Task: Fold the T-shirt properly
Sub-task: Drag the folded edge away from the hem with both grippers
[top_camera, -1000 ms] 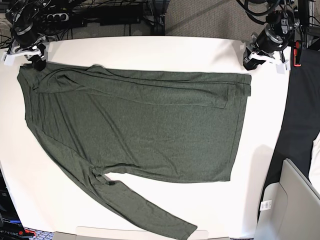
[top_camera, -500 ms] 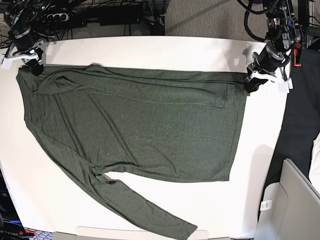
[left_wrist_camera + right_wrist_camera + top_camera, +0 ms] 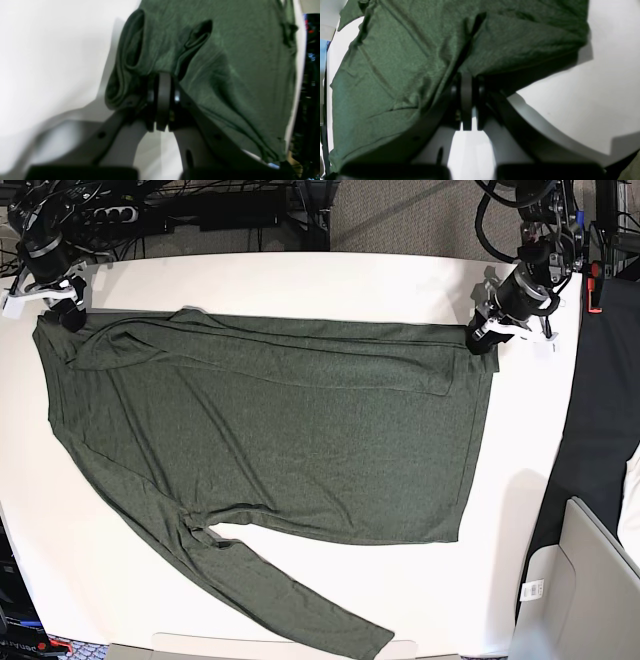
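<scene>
The dark olive T-shirt [image 3: 280, 430] lies spread flat on the white table [image 3: 300, 280], one long sleeve [image 3: 290, 600] trailing toward the front edge. My left gripper [image 3: 482, 340] is at the shirt's back right corner. In the left wrist view this gripper [image 3: 162, 78] is shut on bunched fabric of the T-shirt [image 3: 225, 50]. My right gripper [image 3: 68, 315] is at the back left corner. The right wrist view shows it [image 3: 466, 75] shut on the edge of the T-shirt [image 3: 395, 62], which rises in a fold at the fingers.
A grey box [image 3: 590, 580] and a white tag [image 3: 532, 589] sit off the table's front right. Black cloth [image 3: 605, 400] hangs along the right edge. Cables and a power strip [image 3: 200, 210] run behind the back edge.
My left gripper came down from just behind the shirt onto its back right corner, then shifted left with it. My right gripper stayed shut at the back left corner, barely moving.
</scene>
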Robot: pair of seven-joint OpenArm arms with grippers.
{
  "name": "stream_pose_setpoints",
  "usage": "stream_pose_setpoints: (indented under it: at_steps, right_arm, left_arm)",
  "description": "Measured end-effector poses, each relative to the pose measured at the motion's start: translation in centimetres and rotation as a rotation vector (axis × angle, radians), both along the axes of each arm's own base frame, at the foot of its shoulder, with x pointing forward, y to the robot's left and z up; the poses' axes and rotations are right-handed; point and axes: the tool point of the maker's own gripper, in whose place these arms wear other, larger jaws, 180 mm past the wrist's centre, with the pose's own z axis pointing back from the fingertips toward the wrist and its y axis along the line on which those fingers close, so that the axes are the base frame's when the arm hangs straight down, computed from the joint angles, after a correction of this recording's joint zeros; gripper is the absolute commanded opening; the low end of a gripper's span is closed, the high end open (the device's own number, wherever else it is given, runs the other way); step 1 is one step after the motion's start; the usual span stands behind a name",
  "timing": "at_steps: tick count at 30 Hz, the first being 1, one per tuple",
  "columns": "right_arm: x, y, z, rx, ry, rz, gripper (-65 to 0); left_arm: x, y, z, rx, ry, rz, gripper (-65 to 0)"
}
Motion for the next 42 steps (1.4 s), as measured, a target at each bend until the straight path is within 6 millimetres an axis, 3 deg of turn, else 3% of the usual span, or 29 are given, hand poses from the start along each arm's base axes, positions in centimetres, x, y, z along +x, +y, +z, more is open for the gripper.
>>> stream_pose_setpoints:
  at_steps: [6,12,20,28,42]
  right_arm:
    - [0.0,-0.1,0.1,-0.003,-0.001,0.001,-64.8]
    - [0.0,-0.1,0.1,-0.004,0.000,0.000,-64.8]
    - [-0.2,-0.3,0.1,-0.005,0.003,-0.002,-64.8]
    - [-2.9,-1.9,-0.4,-0.002,0.061,-0.053,-64.8]
    - [-3.4,-1.9,-0.6,0.002,0.073,-0.055,-64.8]
  left_arm:
    - [0.3,0.2,-0.3,-0.014,-0.001,-0.003,-65.0]
    - [-1.8,1.7,-0.7,0.026,0.026,-0.032,-65.0]
    - [-2.8,2.5,-0.8,0.050,0.042,-0.042,-65.0]
    - [-4.3,2.0,-0.5,0.068,0.060,-0.063,-65.0]
    - [-6.5,2.4,-0.5,0.089,0.098,-0.100,-65.0]
